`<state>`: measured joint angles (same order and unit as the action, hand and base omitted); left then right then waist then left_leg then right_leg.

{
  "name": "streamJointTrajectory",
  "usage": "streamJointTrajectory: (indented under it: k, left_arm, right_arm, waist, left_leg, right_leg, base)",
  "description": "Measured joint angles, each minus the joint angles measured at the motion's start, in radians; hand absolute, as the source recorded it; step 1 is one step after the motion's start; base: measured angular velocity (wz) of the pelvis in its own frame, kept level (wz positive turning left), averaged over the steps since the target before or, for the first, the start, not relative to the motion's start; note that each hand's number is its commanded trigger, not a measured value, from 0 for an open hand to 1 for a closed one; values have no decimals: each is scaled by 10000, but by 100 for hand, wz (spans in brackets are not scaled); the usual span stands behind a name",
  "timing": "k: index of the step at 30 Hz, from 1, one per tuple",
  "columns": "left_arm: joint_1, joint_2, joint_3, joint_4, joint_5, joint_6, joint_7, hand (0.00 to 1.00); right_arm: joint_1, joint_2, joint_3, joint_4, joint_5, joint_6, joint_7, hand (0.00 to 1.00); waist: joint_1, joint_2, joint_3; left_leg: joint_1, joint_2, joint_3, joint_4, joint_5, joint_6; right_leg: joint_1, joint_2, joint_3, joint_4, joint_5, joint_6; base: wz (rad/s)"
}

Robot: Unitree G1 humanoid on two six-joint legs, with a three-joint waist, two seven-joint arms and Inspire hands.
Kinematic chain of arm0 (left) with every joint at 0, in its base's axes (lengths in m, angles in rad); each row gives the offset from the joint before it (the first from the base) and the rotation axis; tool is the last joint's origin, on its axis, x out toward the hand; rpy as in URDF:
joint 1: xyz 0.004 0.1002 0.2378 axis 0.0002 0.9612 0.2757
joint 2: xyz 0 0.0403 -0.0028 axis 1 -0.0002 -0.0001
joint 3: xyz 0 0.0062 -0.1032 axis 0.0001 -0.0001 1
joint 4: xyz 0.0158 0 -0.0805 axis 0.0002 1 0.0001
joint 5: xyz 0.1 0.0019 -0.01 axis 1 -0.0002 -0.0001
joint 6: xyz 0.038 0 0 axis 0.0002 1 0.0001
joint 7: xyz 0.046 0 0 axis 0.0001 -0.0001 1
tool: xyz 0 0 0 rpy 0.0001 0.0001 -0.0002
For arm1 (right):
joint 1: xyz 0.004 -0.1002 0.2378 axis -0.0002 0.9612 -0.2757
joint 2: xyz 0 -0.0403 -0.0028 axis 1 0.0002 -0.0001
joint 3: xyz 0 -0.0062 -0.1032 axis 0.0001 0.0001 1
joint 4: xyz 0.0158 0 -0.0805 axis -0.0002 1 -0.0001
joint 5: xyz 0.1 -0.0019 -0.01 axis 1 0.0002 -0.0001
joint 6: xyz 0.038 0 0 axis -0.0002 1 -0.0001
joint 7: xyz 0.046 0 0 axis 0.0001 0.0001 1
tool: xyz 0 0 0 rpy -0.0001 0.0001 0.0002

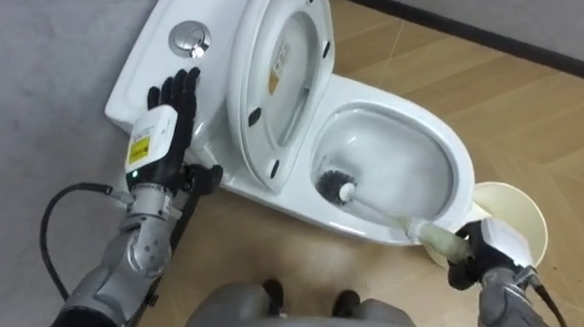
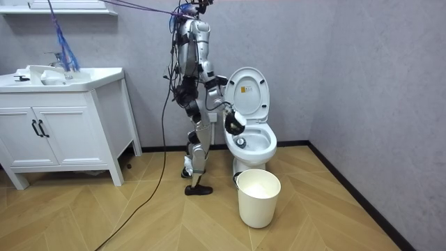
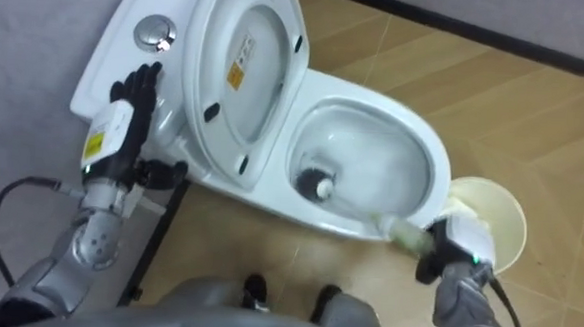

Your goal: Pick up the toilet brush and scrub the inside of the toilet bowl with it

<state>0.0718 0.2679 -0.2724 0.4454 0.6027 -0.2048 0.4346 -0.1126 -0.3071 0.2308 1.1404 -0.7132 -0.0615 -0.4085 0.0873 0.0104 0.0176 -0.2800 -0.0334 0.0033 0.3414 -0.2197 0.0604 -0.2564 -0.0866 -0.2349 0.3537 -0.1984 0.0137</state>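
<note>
The right hand (image 1: 479, 255) curls round the toilet brush (image 1: 375, 205) by its handle, bristles down in the toilet bowl (image 1: 459, 162) — left hand (image 1: 167, 117) rests straight-fingered on the cistern (image 1: 153, 36).

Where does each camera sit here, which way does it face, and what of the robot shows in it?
Left eye view: on the robot's head, looking down at the toilet; both forearms show, left hand at the cistern, right hand gripping the toilet brush.
Right eye view: same head, slightly aside, same downward look, same arms.
Room view: standing across the floor, facing the wall; the robot, its head cut off by the top edge, stands upright on the room view's left of the toilet.
Shared: all three show the toilet and the bucket.
</note>
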Motion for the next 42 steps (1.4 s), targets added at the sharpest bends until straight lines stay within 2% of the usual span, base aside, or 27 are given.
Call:
streamJointTrajectory:
  k: [2, 4, 7, 8, 14, 16, 17, 19, 21, 23, 24, 29, 31, 38, 40, 42]
  left_arm:
    - [-245, 74, -133, 51, -2, 10, 74, 0]
    - [-474, 217, -271, 73, -4, 12, 219, 0]
    - [-885, 240, -546, 250, -1, 10, 469, 0]
    - [-1069, 239, -703, 372, -2, 10, 601, 0]
    - [-1700, 264, -992, 464, 226, 26, 1078, 0]
    - [-1809, 264, -1013, 452, 295, 47, 1192, 0]
    - [-1871, 251, -1056, 451, 304, 108, 1321, 0]
    - [-1908, 246, -1122, 430, 304, 127, 1509, 0]
    - [-1941, 247, -1153, 241, 304, 209, 1713, 0]
    - [-1962, 246, -1169, 116, 304, 267, 1879, 0]
    - [-1965, 247, -1238, -84, 299, 389, 1931, 0]
    - [-1985, 313, -1257, -706, 306, 756, 2042, 0]
    - [-2012, 315, -1255, -723, 328, 767, 2052, 0]
    - [-2209, 314, -1514, -857, 345, 964, 2112, 0]
    - [-2202, 311, -1529, -857, 347, 979, 2117, 0]
    - [-2117, 298, -1478, -954, 365, 1151, 2157, 0]
  right_arm:
    - [-386, -179, 339, -67, -32, 150, -30, 100]
    - [-782, -298, 638, -79, -22, 272, -139, 100]
    - [-1222, -395, 1046, 9, -29, 497, -383, 100]
    - [-1379, -446, 1234, 109, -31, 598, -455, 100]
    - [-2140, -548, 1693, 232, -234, 1200, -625, 100]
    - [-2222, -561, 1712, 215, -308, 1355, -763, 100]
    - [-2245, -569, 1800, 199, -315, 1450, -913, 100]
    - [-2267, -598, 1903, 200, -318, 1531, -1089, 100]
    - [-2409, -703, 2009, 206, -307, 1710, -1195, 100]
    - [-2534, -718, 2055, 205, -293, 1852, -1322, 100]
    - [-2617, -730, 2103, 200, -284, 1897, -1394, 100]
    - [-2922, -791, 2135, 204, 10, 1955, -1515, 100]
    - [-2925, -796, 2135, 204, 76, 1954, -1561, 100]
    - [-2974, -771, 2017, 212, 1043, 1978, -1823, 100]
    - [-2960, -682, 1915, 73, 1031, 2053, -1864, 100]
    - [-2932, -566, 1690, -535, 762, 2191, -1905, 100]
  waist:
    - [223, -85, 49]
    - [302, -127, 76]
    - [450, -159, 105]
    - [541, -165, 139]
    - [808, -104, 156]
    - [858, -44, 149]
    - [854, 23, 199]
    - [855, 103, 247]
    - [862, 266, 249]
    - [865, 325, 250]
    - [866, 337, 245]
    - [861, 357, 235]
    - [860, 361, 238]
    - [858, 502, 338]
    - [860, 500, 339]
    - [880, 494, 338]
  left_leg:
    - [-253, 8, 133, 29, 56, 2]
    - [-569, 20, 127, 167, 88, -11]
    - [-930, 29, 69, 345, 125, -31]
    - [-1021, 28, 32, 378, 139, -38]
    - [-1961, 40, -130, 540, 320, -124]
    - [-2160, 29, -128, 540, 375, -147]
    - [-2240, 22, -112, 558, 393, -153]
    - [-2463, -3, -100, 591, 424, -149]
    - [-2903, 1, -82, 766, 431, -141]
    - [-3216, -7, -70, 907, 435, -137]
    - [-3403, -24, -69, 998, 437, -138]
    - [-4015, -107, -77, 1396, 439, -139]
    - [-4090, -118, -81, 1456, 438, -139]
    - [-4281, -139, -89, 1639, 452, -97]
    - [-4279, -154, -39, 1670, 432, -64]
    - [-4317, -159, 175, 1685, 412, -34]
  right_leg:
    - [-332, -23, 130, 199, 8, -16]
    - [-648, -34, 91, 292, 46, -80]
    - [-928, -31, -4, 358, 91, -150]
    - [-996, -35, -23, 397, 94, -154]
    - [-1948, -69, -170, 666, 171, -281]
    - [-2197, -95, -184, 771, 177, -310]
    - [-2276, -118, -211, 823, 161, -336]
    - [-2500, -171, -244, 958, 149, -354]
    - [-2890, -182, -245, 1024, 155, -384]
    - [-3217, -230, -186, 1201, 140, -408]
    - [-3448, -325, -188, 1358, 96, -433]
    - [-4101, -375, -166, 1778, -3, -474]
    - [-4146, -431, -169, 1824, -22, -466]
    - [-4256, -496, -201, 1906, -49, -403]
    - [-4317, -521, -143, 2032, -71, -395]
    - [-4524, -534, 27, 2256, -125, -400]
  base:
    - [-12]
    - [-4]
    - [10]
    - [5]
    - [5]
    - [4]
    - [4]
    - [2]
    - [0]
    - [0]
    - [4]
    - [4]
    - [3]
    - [2]
    - [-2]
    - [-17]
